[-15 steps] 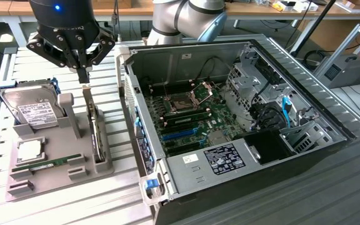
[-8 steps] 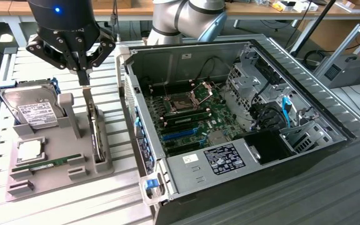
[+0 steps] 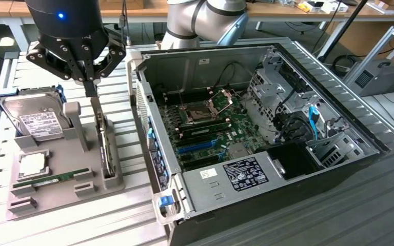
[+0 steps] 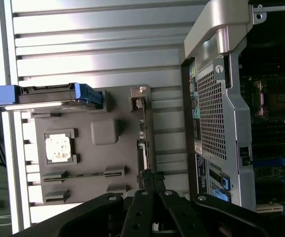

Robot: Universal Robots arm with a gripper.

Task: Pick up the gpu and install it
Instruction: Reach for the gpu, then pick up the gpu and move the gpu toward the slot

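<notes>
I am watching the slatted table (image 3: 375, 215), workbenches (image 3: 279, 12) behind; pincer (image 3: 92, 95) is closed and empty above the gpu (image 3: 105, 148)

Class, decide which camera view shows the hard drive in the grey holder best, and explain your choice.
The exterior view: the hard drive leans in the grey holder with its silver face and white label showing. In the wrist view the hard drive is seen edge-on, a thin dark strip between blue rails.
</notes>
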